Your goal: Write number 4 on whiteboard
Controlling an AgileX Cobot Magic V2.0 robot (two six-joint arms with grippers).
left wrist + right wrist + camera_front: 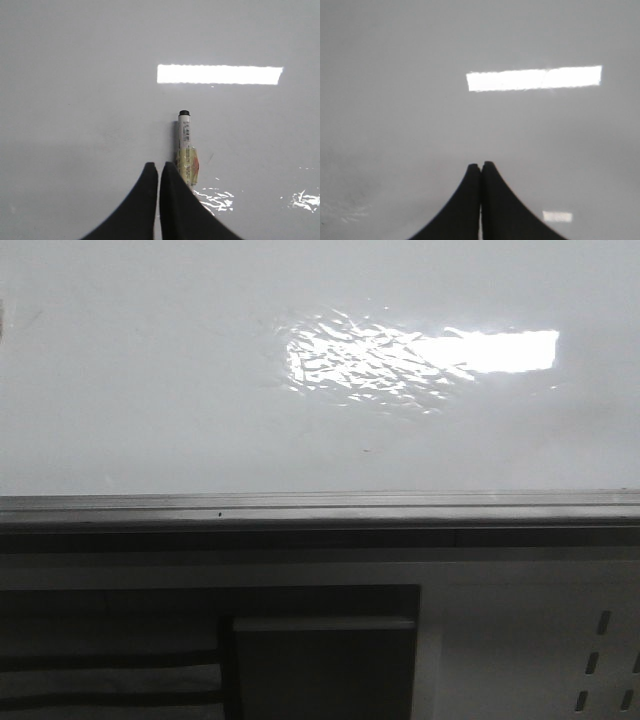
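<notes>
The whiteboard (150,390) fills the upper front view, glossy white with a rippled light reflection (400,355) and a grey metal rail (300,505) along its near edge. No number 4 shows on it in any view. Neither gripper shows in the front view. My left gripper (158,167) is shut and holds nothing between its fingers, over the board's surface (75,75). A white marker (184,135) with a black tip and yellowish tape lies on the board beyond the finger tips, partly hidden by one finger. My right gripper (480,166) is shut and empty over plain white surface (395,100).
Below the rail are a white perforated panel (600,640) at the right and a dark recess with a grey box (320,660) at the left. A tiny dark speck (366,450) sits on the board. Bright rectangular light reflections show in both wrist views.
</notes>
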